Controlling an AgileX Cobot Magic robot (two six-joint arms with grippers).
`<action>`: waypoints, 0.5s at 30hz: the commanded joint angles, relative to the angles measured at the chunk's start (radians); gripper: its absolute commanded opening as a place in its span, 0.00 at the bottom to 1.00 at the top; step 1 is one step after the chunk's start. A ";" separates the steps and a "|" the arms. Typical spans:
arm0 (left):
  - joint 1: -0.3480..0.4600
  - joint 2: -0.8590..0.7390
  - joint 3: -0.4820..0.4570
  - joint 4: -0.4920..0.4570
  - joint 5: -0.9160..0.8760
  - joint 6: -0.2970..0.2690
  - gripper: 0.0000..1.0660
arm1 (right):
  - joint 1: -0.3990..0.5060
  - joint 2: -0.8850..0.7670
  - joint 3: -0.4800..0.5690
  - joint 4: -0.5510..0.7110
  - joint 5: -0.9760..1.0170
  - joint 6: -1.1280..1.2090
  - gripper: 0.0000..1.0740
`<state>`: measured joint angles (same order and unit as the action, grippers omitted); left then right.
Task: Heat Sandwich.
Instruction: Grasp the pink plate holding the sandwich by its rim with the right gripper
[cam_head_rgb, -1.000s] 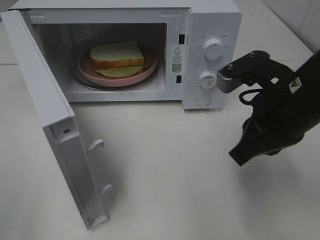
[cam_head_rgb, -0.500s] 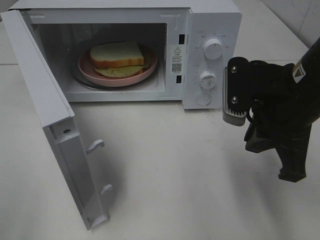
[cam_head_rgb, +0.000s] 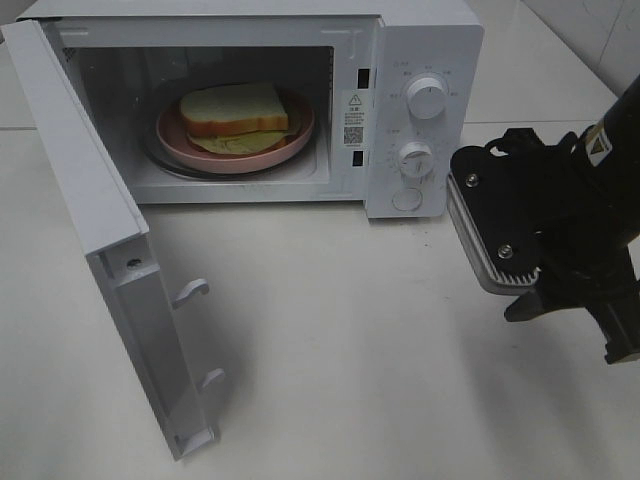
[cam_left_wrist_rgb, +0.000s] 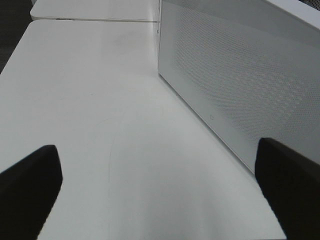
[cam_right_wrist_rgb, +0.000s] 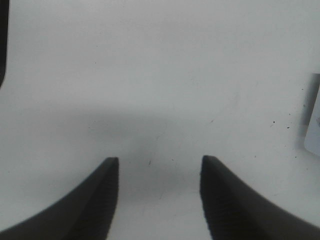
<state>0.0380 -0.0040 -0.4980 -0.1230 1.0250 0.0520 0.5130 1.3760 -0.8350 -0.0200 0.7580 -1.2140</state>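
The left fingers (cam_left_wrist_rgb: 30, 185) stand wide apart with nothing between them, low over the bench (cam_head_rgb: 350, 350) beside a white dotted panel (cam_left_wrist_rgb: 240, 75). The door (cam_head_rgb: 90, 200) of the microwave (cam_head_rgb: 420, 40) stands open, and the sandwich (cam_head_rgb: 235, 110) lies on the pink plate (cam_head_rgb: 300, 135) inside. To the right of the microwave, the right fingers (cam_right_wrist_rgb: 95, 200) are apart and empty above the bench.

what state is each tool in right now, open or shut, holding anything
left tool: open wide, holding nothing
right tool: open, nothing between its fingers
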 joint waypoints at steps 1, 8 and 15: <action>-0.006 -0.027 0.004 -0.009 0.001 -0.007 0.97 | -0.001 -0.011 -0.004 0.002 0.005 0.004 0.63; -0.006 -0.027 0.004 -0.009 0.001 -0.007 0.97 | 0.002 -0.011 -0.004 0.000 -0.026 0.103 0.90; -0.006 -0.027 0.004 -0.009 0.001 -0.007 0.97 | 0.002 -0.010 -0.004 -0.006 -0.049 0.097 0.88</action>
<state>0.0380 -0.0040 -0.4980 -0.1230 1.0250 0.0520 0.5130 1.3760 -0.8350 -0.0230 0.7190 -1.1200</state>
